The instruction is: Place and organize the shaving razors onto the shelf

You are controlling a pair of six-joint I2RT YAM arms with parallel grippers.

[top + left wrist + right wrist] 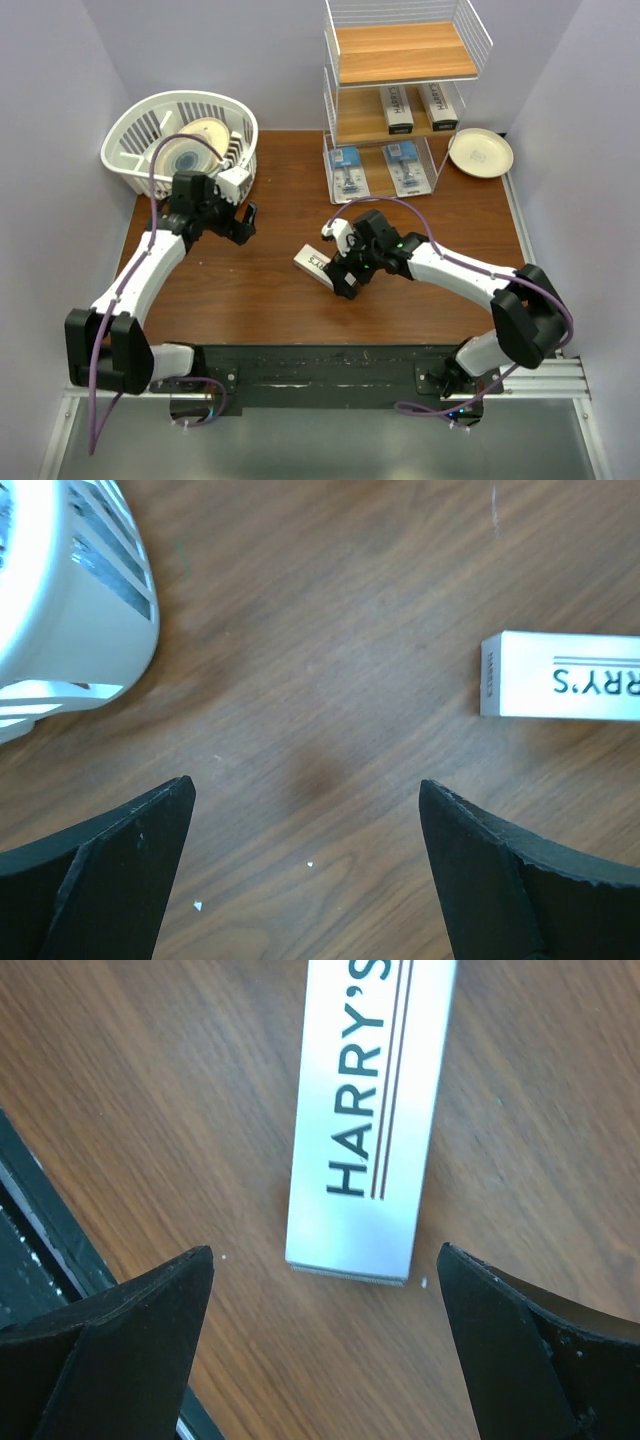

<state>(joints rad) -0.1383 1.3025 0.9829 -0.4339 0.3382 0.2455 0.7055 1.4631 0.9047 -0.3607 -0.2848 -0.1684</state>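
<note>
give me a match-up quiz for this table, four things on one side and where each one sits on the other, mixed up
Things:
1. white basket
2. loose HARRY'S box
3. blister packs
4. lone cream plate

Places:
A. bottom tier of the shelf
B. right of the shelf
C. far left of the table
D. mid-table, by the open right hand

Pairs: 1-C, 2-D, 3-A, 4-B
</note>
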